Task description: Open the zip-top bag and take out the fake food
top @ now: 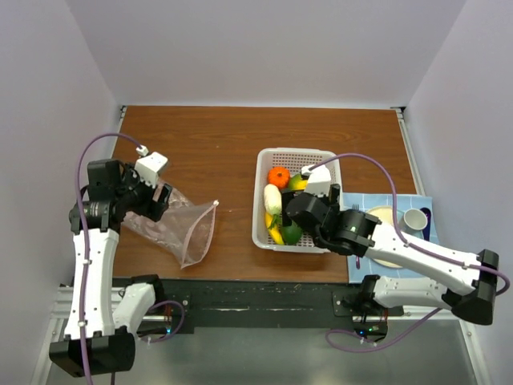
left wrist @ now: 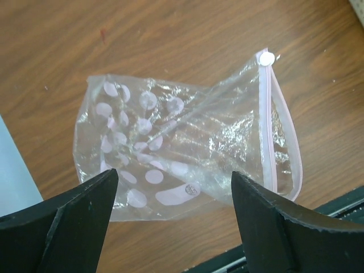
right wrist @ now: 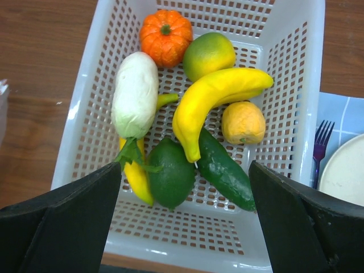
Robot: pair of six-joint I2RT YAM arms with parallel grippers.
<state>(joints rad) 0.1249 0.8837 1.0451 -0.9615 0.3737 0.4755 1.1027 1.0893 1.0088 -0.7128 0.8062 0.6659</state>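
**Left side.** The left gripper (left wrist: 173,181) hangs over the zip-top bag (left wrist: 187,148) with its jaws spread wide. It has hold of nothing. In the left wrist view the bag lies on the brown table (left wrist: 142,34), directly below the gap between the two fingers. The bag is crumpled, with its white-dotted end toward the left finger and its pink zip strip (left wrist: 281,142) toward the right finger. A white slider (left wrist: 265,57) sits at the far end of that strip. The fingertips do not touch the plastic. In the top view the bag rests on the left half of the table, well apart from the white perforated basket (top: 259,200).

**Right side.** The right gripper (right wrist: 185,169) is poised above the basket with its jaws wide apart, gripping nothing. The fake food (right wrist: 210,96) lies in the basket, below and ahead of the fingers. An orange piece and a yellow-green round one sit at the far end. Nearer the fingers lie a white piece, a yellow banana, a small orange-yellow fruit, a dark green rounded piece and a green cucumber. Just right of the basket, a fork (right wrist: 322,142) and a cream plate (right wrist: 347,170) lie on a blue mat (right wrist: 341,108)
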